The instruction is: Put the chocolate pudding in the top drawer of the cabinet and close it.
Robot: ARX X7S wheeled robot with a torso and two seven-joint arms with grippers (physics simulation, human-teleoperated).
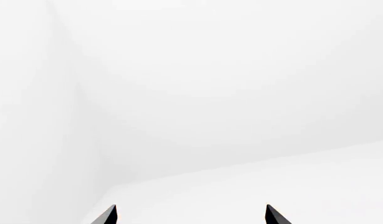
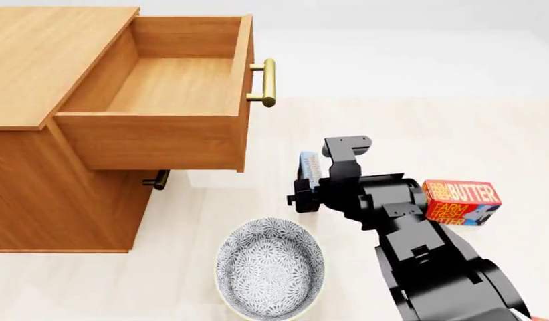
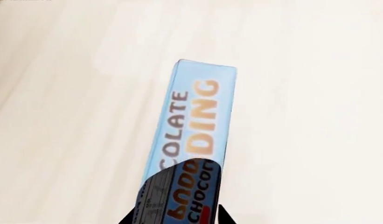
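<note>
The chocolate pudding [image 3: 198, 121] is a slim pale blue box with orange and brown lettering. It sits edge-up between the fingertips of my right gripper [image 3: 177, 217], which is shut on it. In the head view the chocolate pudding [image 2: 310, 167] shows just beyond my right gripper [image 2: 307, 188], low over the pale floor, to the right of the cabinet [image 2: 42, 60]. The top drawer [image 2: 158, 137] is pulled far out and its wooden inside holds nothing; its brass handle [image 2: 268, 82] faces right. My left gripper [image 1: 191, 210] is open, facing only white walls, and is out of the head view.
A patterned grey-white bowl [image 2: 269, 267] stands on the floor to the left of my right arm. A red-orange butter box [image 2: 461, 200] lies to the right of the arm. A lower drawer's handle [image 2: 156, 179] pokes out under the open drawer.
</note>
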